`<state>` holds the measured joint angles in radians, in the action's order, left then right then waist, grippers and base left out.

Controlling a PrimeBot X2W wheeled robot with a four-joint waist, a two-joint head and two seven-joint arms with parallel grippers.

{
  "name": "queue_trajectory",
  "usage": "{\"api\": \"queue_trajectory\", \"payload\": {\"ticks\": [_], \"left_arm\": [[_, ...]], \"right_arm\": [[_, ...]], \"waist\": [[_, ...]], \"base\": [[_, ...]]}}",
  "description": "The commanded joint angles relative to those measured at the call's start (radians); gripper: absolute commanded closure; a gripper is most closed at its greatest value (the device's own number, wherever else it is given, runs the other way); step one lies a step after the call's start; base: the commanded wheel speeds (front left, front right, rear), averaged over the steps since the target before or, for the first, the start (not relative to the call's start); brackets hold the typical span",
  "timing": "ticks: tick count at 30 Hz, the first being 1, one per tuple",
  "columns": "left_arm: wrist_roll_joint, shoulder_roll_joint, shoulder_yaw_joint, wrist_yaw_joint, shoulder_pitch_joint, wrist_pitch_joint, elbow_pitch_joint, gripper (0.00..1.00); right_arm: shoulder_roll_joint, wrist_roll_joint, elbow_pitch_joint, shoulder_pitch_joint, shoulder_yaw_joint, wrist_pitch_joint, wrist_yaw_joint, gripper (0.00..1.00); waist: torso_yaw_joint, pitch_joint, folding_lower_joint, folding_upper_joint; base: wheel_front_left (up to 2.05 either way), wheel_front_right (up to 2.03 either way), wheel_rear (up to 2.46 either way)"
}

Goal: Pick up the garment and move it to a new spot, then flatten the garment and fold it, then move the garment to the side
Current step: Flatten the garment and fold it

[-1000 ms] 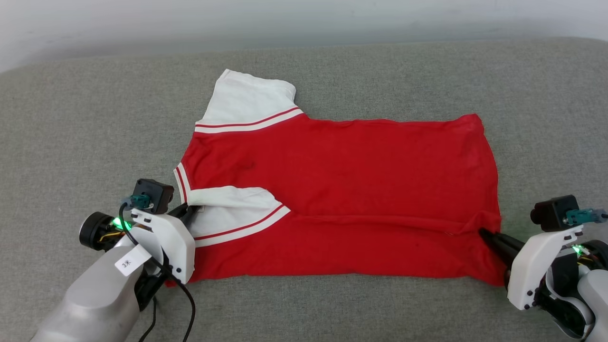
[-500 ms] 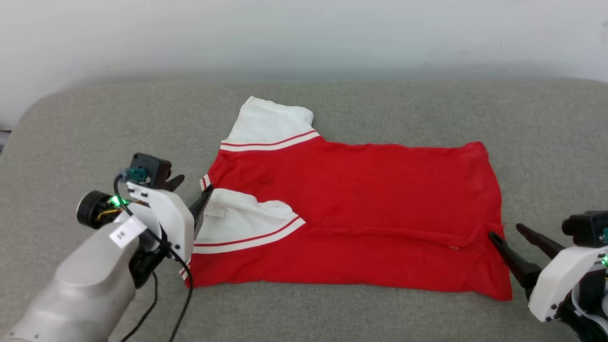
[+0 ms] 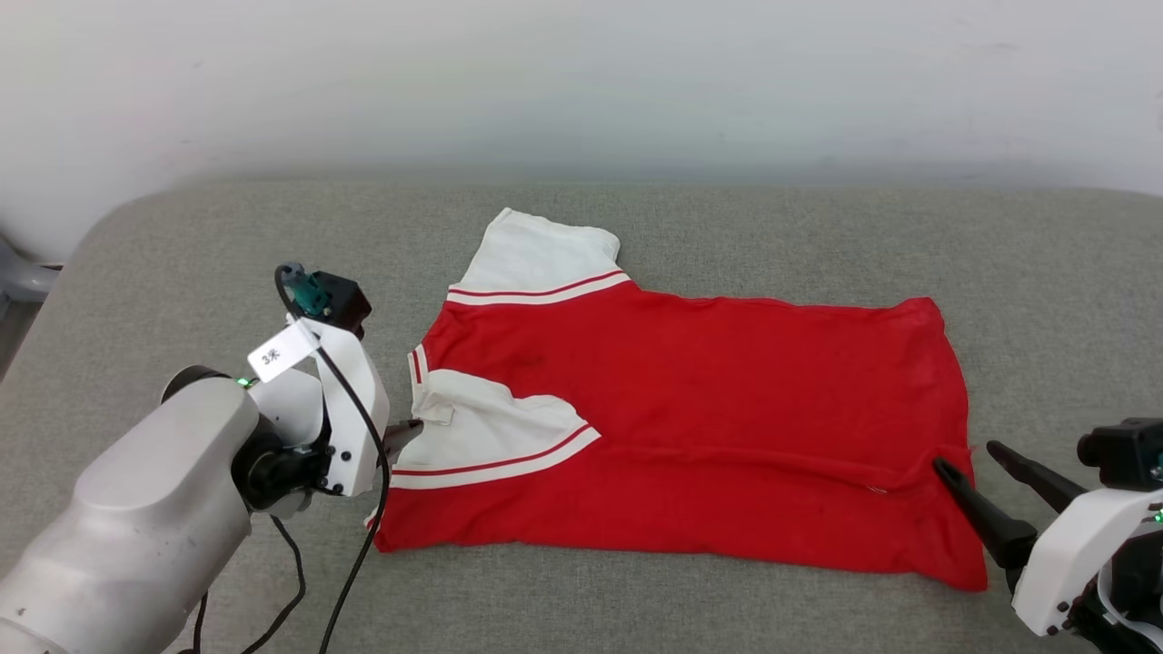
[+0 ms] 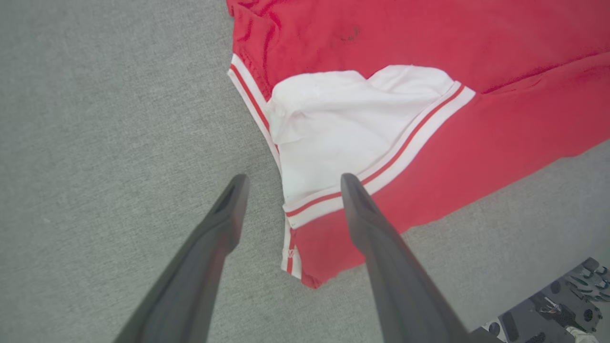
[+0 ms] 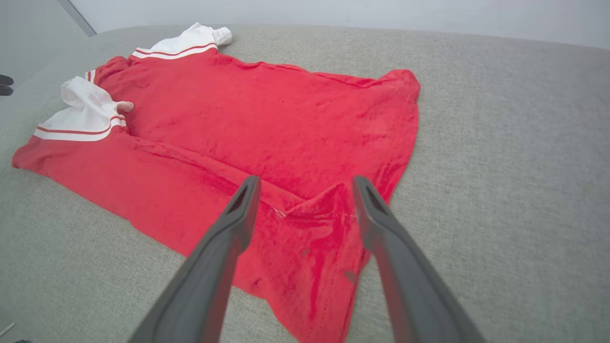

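Quick update from the remote desk: both grippers have just let go. A second ago the left gripper was pinched shut at the collar end of the garment and the right gripper was shut on the hem corner. Now both stand wide with nothing in them.

The left one sits over the collar edge by the near sleeve, one finger above the grey cushion and one above the stripe trim. The right one is just beside the bunched hem corner.

The shirt looks lower in my head view, but that's the camera tipping up, not the shirt sliding. It lies flat mid-cushion, collar to my left and hem to my right. The near sleeve is tucked over the red body, and a soft ridge runs from it to the hem.

My read is that the near lengthwise fold is down and released. The far sleeve still sticks out, so that side is probably next. After that come the crosswise fold and the move aside. The hem corner looks a bit rumpled and might need smoothing.
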<state>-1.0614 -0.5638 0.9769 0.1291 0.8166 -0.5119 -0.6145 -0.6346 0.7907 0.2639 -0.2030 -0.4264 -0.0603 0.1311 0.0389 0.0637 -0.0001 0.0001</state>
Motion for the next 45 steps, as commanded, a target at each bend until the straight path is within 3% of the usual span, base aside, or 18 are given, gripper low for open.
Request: {"api": "queue_trajectory", "payload": {"ticks": [1, 8, 17, 18, 19, 28, 33, 35, 40, 45], "left_arm": [[-0.013, -0.003, 0.009, -0.001, 0.011, -0.039, 0.001, 0.0], [-0.045, -0.004, 0.043, -0.014, -0.022, -0.168, -0.03, 0.0], [-0.071, 0.023, 0.065, -0.014, -0.108, -0.171, -0.107, 0.0], [-0.072, 0.037, 0.073, -0.009, -0.127, -0.156, -0.126, 0.75], [-0.073, 0.04, 0.074, -0.009, -0.132, -0.149, -0.131, 1.0], [-0.065, 0.003, 0.055, -0.001, -0.12, -0.018, -0.069, 1.0], [-0.063, -0.027, 0.043, 0.0, -0.113, 0.025, 0.0, 1.0], [-0.051, -0.047, 0.042, 0.001, -0.11, 0.048, 0.051, 1.0], [-0.032, -0.07, 0.045, -0.016, -0.116, 0.062, 0.118, 1.0], [-0.024, -0.078, 0.047, -0.034, -0.122, 0.068, 0.16, 1.0]], "right_arm": [[0.01, -0.008, -0.013, 0.014, 0.01, -0.014, -0.001, 0.0], [0.035, -0.032, -0.049, 0.02, 0.041, -0.07, -0.001, 0.0], [0.061, -0.056, -0.07, 0.024, 0.063, -0.101, -0.001, 0.0], [0.066, -0.061, -0.075, 0.016, 0.066, -0.11, -0.001, 0.0], [0.065, -0.063, -0.078, 0.012, 0.068, -0.113, -0.001, 0.0], [-0.002, -0.11, -0.112, -0.041, 0.092, -0.178, -0.001, 0.0], [-0.055, -0.116, -0.127, -0.06, 0.094, -0.295, -0.001, 0.0], [-0.086, -0.089, -0.141, -0.064, 0.082, -0.406, -0.001, 0.0], [-0.1, -0.026, -0.122, -0.065, 0.069, -0.561, -0.001, 0.0], [-0.071, -0.018, -0.076, -0.064, 0.046, -0.608, -0.001, 0.0]], "waist": [[-0.001, 0.004, 0.0001, -0.0001], [-0.019, 0.03, 0.0001, -0.0001], [-0.037, 0.053, 0.0001, -0.0001], [-0.04, 0.053, 0.0001, -0.0001], [-0.04, 0.051, 0.0001, -0.0001], [-0.041, 0.015, 0.0001, -0.0001], [-0.033, 0.005, 0.0001, -0.0001], [-0.026, 0.005, 0.0001, -0.0001], [-0.018, 0.014, 0.0001, -0.0001], [-0.009, 0.03, 0.0001, -0.0001]], "base": [[0.0, 0.0, 0.0], [0.0, 0.0, 0.0], [0.0, 0.0, 0.0], [0.0, 0.0, 0.0], [0.0, 0.0, 0.0], [0.0, 0.0, 0.0], [0.0, 0.0, 0.0], [0.0, 0.0, 0.0], [0.0, 0.0, 0.0], [0.0, 0.0, 0.0]]}}
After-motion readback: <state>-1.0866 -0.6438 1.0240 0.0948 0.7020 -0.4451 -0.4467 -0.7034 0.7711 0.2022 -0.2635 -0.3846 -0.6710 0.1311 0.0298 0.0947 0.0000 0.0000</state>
